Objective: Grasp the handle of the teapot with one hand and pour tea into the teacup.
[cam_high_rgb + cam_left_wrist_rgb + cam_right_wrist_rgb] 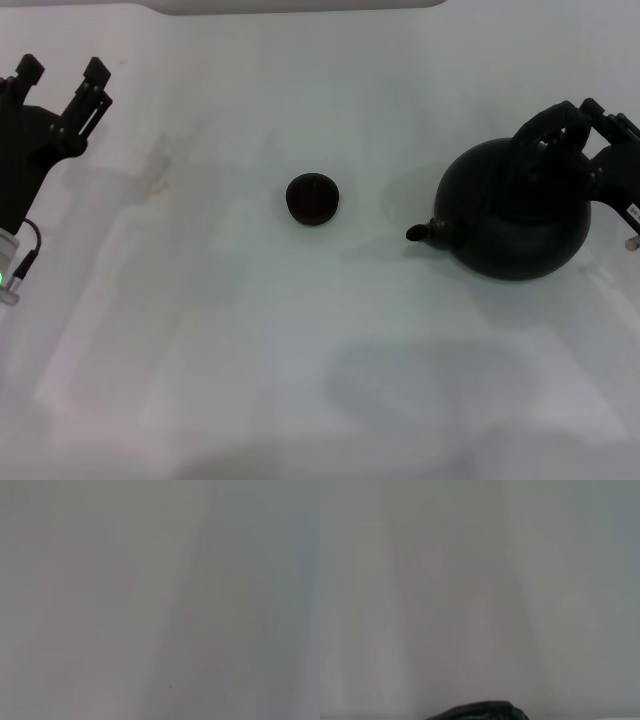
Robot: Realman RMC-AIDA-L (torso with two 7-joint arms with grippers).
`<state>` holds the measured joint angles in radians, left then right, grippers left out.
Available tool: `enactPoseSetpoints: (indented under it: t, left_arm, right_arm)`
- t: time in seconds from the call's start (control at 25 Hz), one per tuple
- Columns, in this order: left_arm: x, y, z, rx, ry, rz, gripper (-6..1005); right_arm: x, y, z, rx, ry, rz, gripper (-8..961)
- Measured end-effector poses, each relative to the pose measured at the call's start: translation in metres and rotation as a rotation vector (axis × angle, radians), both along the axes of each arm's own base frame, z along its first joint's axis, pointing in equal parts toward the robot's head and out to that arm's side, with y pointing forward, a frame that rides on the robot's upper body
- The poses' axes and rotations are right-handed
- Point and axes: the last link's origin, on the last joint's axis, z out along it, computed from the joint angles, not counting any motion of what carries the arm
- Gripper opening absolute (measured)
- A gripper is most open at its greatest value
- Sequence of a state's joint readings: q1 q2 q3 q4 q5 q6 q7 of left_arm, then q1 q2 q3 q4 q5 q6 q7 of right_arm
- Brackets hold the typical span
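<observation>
White table (300,350): right gripper (600,125) lets go of teapot (515,215) handle (548,125); left gripper (62,75) spread.

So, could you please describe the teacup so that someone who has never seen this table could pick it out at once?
Start from the teapot, the big round black pot at the right of the white table, with the right gripper at its handle. Follow its spout leftward to the teacup, standing alone near the table's middle. It is a small, dark, round thing with no handle, far smaller than the pot.
</observation>
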<state>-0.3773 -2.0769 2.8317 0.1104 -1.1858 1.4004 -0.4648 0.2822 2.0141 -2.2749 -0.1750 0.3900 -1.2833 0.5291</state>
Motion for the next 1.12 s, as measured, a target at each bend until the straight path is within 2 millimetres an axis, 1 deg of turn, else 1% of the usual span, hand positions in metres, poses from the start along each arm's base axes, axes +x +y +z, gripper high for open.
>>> enactPoseSetpoints:
  t: [0.16, 0.28, 0.56, 0.68, 0.8, 0.88, 0.96, 1.12]
  left_arm:
    - [0.001, 0.000, 0.000, 0.003, -0.002, -0.005, 861]
    - [0.001, 0.000, 0.001, 0.005, -0.003, -0.008, 861]
    - [0.001, 0.001, 0.001, 0.004, 0.000, -0.008, 862]
    - [0.001, 0.001, 0.001, 0.004, 0.002, -0.007, 862]
    - [0.000, 0.001, 0.002, 0.005, 0.006, -0.007, 862]
    - [0.001, 0.002, 0.002, 0.005, 0.009, -0.010, 861]
    - [0.002, 0.004, 0.002, 0.006, 0.011, -0.011, 861]
    - [0.000, 0.005, 0.003, 0.018, 0.007, 0.004, 862]
  right_arm:
    - [0.001, -0.012, 0.003, 0.006, 0.053, 0.006, 633]
    - [0.005, -0.026, 0.007, 0.026, 0.079, 0.005, 856]
    - [0.017, -0.052, 0.015, 0.057, 0.090, -0.017, 873]
    - [0.022, -0.058, 0.020, 0.075, 0.083, -0.028, 880]
    - [0.021, -0.053, 0.024, 0.104, 0.091, -0.031, 883]
    - [0.017, -0.045, 0.025, 0.128, 0.092, -0.020, 884]
    - [0.010, -0.035, 0.024, 0.146, 0.076, 0.007, 884]
    - [-0.011, -0.019, 0.020, 0.209, 0.004, 0.088, 883]
